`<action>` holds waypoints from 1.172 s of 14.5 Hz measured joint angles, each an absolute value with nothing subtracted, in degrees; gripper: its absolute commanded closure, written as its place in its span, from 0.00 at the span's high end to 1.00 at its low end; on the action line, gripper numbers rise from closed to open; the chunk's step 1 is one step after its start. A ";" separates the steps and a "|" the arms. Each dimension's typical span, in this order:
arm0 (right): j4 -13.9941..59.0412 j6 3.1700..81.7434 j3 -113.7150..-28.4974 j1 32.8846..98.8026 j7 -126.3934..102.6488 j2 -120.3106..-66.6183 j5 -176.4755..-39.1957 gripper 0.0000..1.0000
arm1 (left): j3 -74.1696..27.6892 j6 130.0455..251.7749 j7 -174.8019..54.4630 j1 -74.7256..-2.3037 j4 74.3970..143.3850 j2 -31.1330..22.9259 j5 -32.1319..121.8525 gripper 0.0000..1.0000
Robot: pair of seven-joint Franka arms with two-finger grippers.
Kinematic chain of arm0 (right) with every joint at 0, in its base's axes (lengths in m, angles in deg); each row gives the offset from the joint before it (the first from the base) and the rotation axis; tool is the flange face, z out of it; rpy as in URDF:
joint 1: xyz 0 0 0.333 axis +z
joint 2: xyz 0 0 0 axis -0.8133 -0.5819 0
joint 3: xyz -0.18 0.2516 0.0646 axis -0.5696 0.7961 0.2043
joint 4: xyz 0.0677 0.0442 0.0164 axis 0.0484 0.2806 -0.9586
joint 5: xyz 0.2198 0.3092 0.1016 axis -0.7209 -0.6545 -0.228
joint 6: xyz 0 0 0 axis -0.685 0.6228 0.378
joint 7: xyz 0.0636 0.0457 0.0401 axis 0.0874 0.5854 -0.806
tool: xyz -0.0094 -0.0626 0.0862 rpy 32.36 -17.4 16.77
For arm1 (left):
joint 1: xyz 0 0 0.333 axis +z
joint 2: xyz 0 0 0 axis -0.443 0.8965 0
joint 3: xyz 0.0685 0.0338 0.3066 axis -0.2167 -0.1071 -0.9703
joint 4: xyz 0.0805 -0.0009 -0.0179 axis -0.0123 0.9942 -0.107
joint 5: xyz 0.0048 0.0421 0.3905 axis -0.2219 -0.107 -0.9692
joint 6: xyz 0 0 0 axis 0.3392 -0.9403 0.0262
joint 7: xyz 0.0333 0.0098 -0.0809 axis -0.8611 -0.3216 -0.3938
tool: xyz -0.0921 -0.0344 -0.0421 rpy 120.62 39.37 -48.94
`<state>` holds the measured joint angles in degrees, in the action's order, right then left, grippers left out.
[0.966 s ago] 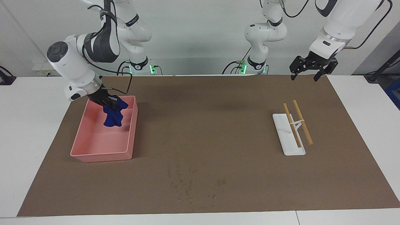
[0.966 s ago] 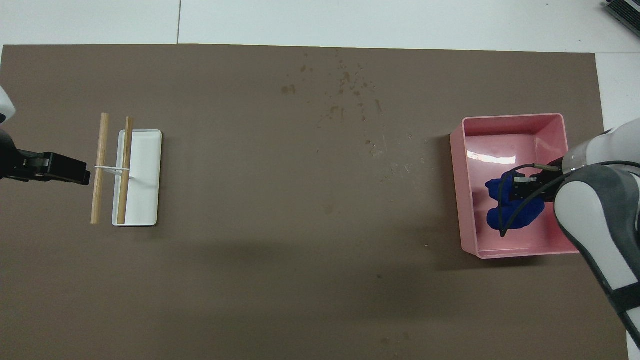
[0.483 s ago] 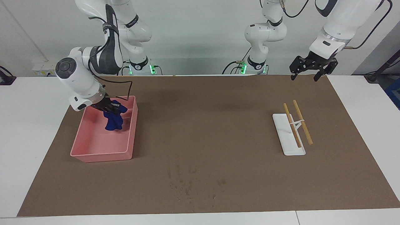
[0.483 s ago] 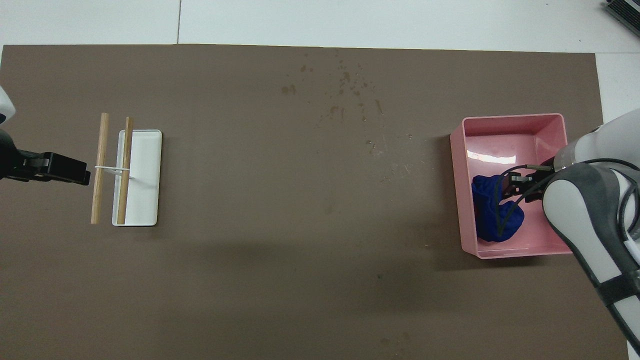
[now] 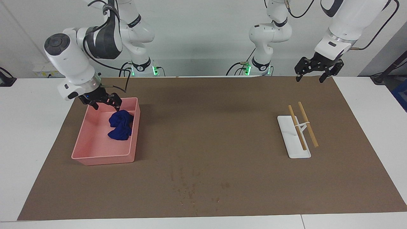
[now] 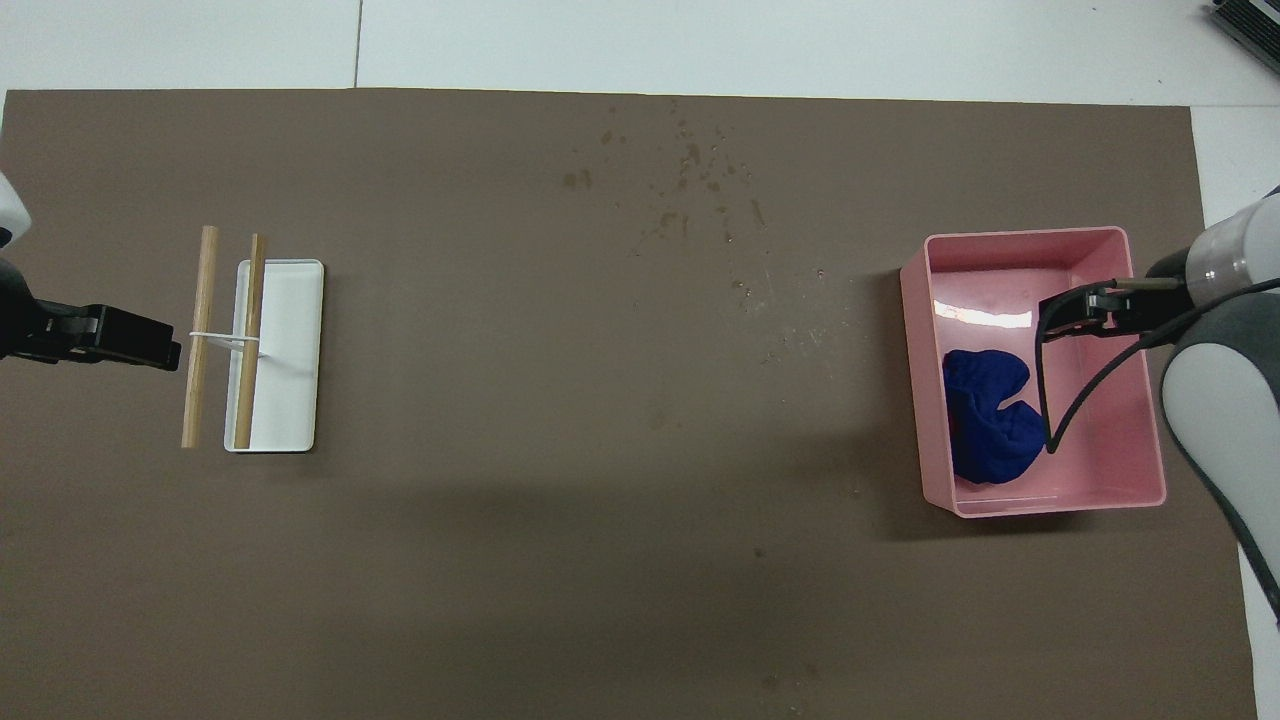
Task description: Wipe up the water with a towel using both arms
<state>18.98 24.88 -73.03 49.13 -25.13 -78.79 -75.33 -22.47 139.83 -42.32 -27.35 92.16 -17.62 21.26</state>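
1. The right gripper (image 5: 103, 102) hangs over the pink tray (image 5: 95, 156), above its middle. Its fingers (image 5: 118, 102) are spread apart and hold nothing.
2. The towel (image 5: 120, 125) lies bunched on the tray floor, just below the right gripper and clear of its fingertips, against the tray wall that faces the middle of the table.
3. Water drops (image 5: 190, 187) speckle the brown mat (image 5: 222, 127), well apart from both grippers, farther from the robots than the tray.
4. A white stand (image 5: 293, 140) with two wooden sticks (image 5: 307, 124) lies below the left gripper.
5. The left gripper (image 5: 314, 74) waits in the air over the mat, its fingers splayed and empty.
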 measured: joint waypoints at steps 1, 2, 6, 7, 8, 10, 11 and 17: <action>16.93 22.94 -73.02 49.33 -25.61 -78.64 -75.28 0.99 | -22.47 139.83 -42.32 -27.35 92.16 -17.62 21.26 1.00; 14.91 20.83 -73.03 49.43 -26.38 -78.51 -75.27 0.99 | -22.47 139.83 -42.32 -27.35 92.16 -17.62 21.26 1.00; 11.49 14.32 -72.84 50.60 -30.59 -75.36 -75.27 0.99 | -22.47 139.82 -42.32 -27.35 92.16 -17.62 21.26 1.00; 11.48 12.96 -72.74 51.10 -31.08 -74.19 -75.27 0.97 | -22.47 139.82 -42.32 -27.35 92.16 -17.62 21.26 1.00; 11.44 11.97 -72.61 51.64 -31.52 -73.26 -75.28 0.96 | -22.47 139.82 -42.32 -27.35 92.16 -17.62 21.26 1.00; 10.69 10.77 -72.47 52.05 -31.89 -73.09 -75.60 0.95 | -22.47 139.81 -42.32 -27.35 92.16 -17.62 21.26 1.00; 9.63 10.31 -72.48 51.98 -31.90 -73.65 -75.68 0.95 | -22.47 139.81 -42.32 -27.35 92.16 -17.62 21.26 1.00; 4.66 9.58 -72.75 51.76 -31.45 -79.11 -75.70 1.00 | -22.47 139.81 -42.33 -27.35 92.16 -17.62 21.26 1.00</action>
